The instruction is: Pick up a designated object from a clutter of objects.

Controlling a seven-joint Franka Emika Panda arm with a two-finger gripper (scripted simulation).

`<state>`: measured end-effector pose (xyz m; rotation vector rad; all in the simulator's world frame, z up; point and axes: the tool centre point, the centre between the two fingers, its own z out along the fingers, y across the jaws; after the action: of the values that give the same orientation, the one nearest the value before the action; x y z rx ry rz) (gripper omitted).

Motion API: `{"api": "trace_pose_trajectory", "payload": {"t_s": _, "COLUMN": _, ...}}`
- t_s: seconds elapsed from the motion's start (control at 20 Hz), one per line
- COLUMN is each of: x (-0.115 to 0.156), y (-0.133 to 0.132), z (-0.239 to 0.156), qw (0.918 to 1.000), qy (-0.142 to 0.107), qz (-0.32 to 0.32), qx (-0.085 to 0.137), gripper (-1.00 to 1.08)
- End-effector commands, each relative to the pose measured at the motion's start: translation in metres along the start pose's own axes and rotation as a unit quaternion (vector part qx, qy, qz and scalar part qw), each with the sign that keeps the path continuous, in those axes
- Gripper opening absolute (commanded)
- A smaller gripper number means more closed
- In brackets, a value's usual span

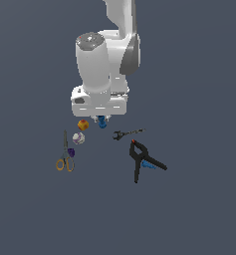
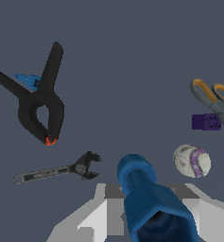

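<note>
Deep-blue knobby cylinder (image 2: pixel 149 201) sits clamped between the fingers of the gripper (image 1: pixel 101 119); orange ball (image 1: pixel 82 125) just beside it, black wrench (image 2: pixel 56 171) near.

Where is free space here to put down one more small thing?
Free: the wide floor below the scissors and clamp, and the gap between them. Crowded: around the gripper, with the blue bolt, orange ball and wrench.

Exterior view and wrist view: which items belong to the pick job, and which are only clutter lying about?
Job:
deep-blue bolt-like cylinder, between the claw's fingers
claw

Lying about:
orange ball
white-purple ball
orange-handled scissors
purple block
black wrench
black clamp, red tip
pale-blue sliver
</note>
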<state>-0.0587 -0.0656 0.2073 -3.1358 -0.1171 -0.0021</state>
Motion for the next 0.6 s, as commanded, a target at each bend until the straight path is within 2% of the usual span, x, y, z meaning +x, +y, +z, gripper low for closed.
{"api": "trace_pose_trajectory", "payload": {"t_s": 0.0, "x": 0.005, "y": 0.017, "z": -0.023, "qw": 1.0000, "qy": 0.000, "qz": 0.000, "qx": 0.000, "gripper": -1.00}}
{"api": "trace_pose_trajectory", "payload": {"t_s": 0.55, "x": 0.031, "y": 0.090, "z": -0.114, "qw": 1.0000, "qy": -0.001, "qz": 0.000, "qx": -0.001, "gripper": -1.00}}
